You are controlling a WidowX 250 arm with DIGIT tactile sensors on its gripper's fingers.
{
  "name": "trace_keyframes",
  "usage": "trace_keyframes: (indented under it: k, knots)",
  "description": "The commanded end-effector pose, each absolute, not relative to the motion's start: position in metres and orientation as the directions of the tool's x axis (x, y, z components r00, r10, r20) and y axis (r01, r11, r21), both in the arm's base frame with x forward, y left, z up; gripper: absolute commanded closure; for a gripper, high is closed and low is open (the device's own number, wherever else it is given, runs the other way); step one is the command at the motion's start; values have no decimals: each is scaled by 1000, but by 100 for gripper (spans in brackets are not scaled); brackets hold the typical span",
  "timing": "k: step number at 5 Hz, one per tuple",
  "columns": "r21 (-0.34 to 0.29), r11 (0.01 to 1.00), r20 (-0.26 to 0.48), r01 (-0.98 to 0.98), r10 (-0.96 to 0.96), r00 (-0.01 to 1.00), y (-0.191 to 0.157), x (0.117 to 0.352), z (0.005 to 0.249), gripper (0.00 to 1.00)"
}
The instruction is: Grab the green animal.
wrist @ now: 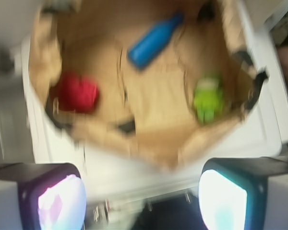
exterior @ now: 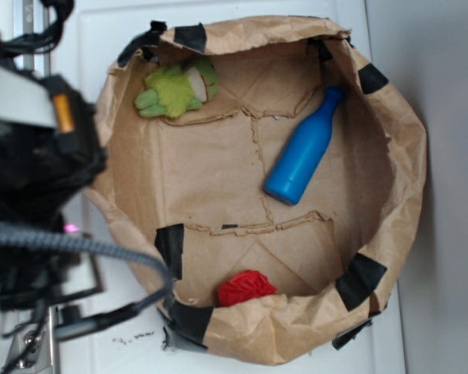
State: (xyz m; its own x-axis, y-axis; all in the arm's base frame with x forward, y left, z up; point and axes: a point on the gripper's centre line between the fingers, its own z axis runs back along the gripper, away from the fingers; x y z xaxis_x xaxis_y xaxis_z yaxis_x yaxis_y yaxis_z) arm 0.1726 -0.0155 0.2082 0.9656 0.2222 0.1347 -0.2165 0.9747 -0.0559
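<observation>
The green animal (exterior: 175,88) is a small lime-green plush lying at the back left inside a brown paper bag (exterior: 390,140); in the blurred wrist view the green animal (wrist: 209,99) shows at the right of the bag floor. My gripper (wrist: 141,201) is open, its two pads wide apart with nothing between them, high above the white surface outside the bag's near rim. In the exterior view only the black arm (exterior: 31,179) shows at the left; the fingers are out of sight there.
A blue plastic bottle (exterior: 304,149) lies on the bag floor right of centre, also seen as the blue bottle (wrist: 153,38). A red ball of cloth (exterior: 246,287) sits at the bag's front wall, the same red ball (wrist: 77,92). Black tape patches (exterior: 360,280) mark the crumpled rim.
</observation>
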Motion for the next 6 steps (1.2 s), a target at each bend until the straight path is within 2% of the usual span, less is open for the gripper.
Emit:
trace_keyframes:
  k: [1,2,3,6]
  knots:
    - [-68,946,161,-316,323,933,19,217,155,0]
    - [-44,954,143,-295,299,944,27,221,129,0]
    - [-8,993,112,-117,117,987,15,218,121,0]
    - [-8,993,112,-117,117,987,15,218,121,0]
